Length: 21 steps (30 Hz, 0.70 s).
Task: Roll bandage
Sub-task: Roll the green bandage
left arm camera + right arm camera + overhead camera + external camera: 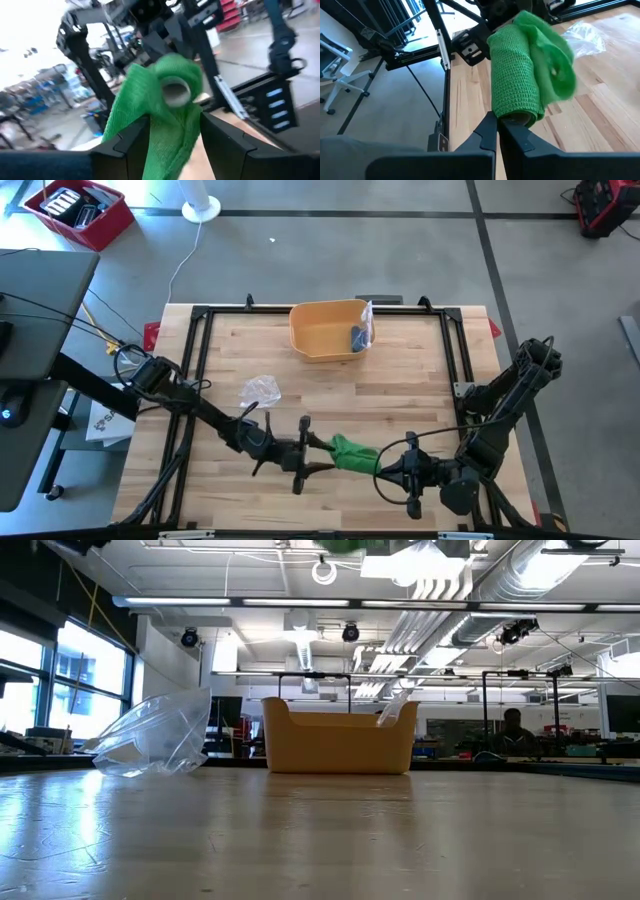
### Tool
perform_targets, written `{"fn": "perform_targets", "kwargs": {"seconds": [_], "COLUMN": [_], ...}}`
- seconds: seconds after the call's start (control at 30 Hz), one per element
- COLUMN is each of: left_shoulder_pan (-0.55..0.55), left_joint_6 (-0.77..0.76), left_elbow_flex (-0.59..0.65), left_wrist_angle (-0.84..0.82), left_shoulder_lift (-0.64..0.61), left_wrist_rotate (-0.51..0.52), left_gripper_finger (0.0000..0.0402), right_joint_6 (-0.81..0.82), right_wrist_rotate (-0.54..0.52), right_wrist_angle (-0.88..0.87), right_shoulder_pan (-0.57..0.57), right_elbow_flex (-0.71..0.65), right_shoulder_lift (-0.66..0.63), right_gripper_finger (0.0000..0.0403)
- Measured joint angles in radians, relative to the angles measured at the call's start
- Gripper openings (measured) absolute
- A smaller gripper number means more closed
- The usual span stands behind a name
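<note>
Green bandage (353,451) held in the air above the desk (420,380), between both arms. Right claw (498,131) clamped on the roll's end. Left claw (175,132) fingers part open either side of bandage's loose part.

We see a bright green knitted bandage roll (352,452) held above the pale striped wooden table (400,390), with a mustard-yellow plastic bin (325,330) and a clear crinkled plastic bag (260,391) beyond the roll.
</note>
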<state>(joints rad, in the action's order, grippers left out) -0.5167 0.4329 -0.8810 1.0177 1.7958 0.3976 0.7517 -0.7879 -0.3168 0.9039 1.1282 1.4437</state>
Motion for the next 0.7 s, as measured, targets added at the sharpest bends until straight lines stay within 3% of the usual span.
{"fn": "perform_targets", "kwargs": {"seconds": [0.2, 0.3, 0.4, 0.57, 0.7], "left_shoulder_pan": [-0.002, 0.001, 0.002, 0.002, -0.002], "left_joint_6": [0.018, -0.011, -0.031, -0.018, 0.006], "left_elbow_flex": [-0.068, -0.072, -0.072, -0.072, -0.072], "left_wrist_angle": [-0.115, -0.125, -0.136, -0.13, -0.075], "left_shoulder_lift": [-0.001, -0.001, -0.001, -0.001, -0.009], "left_wrist_rotate": [0.187, 0.203, 0.202, 0.215, 0.269], "left_gripper_finger": [0.017, 0.0162, 0.0125, 0.0017, 0.0013], "right_joint_6": [0.003, 0.009, 0.007, 0.008, 0.01], "right_wrist_rotate": [0.004, 0.004, 0.005, 0.03, 0.097], "right_wrist_angle": [0.0, 0.001, 0.002, 0.002, 0.003], "right_shoulder_pan": [0.0, 0.0, 0.0, 0.0, 0.0], "right_elbow_flex": [0.0, 0.0, 0.0, 0.0, 0.0], "right_shoulder_lift": [0.0, 0.0, 0.0, 0.0, 0.002], "right_gripper_finger": [0.0, 0.0, 0.0, 0.0, 0.0]}}
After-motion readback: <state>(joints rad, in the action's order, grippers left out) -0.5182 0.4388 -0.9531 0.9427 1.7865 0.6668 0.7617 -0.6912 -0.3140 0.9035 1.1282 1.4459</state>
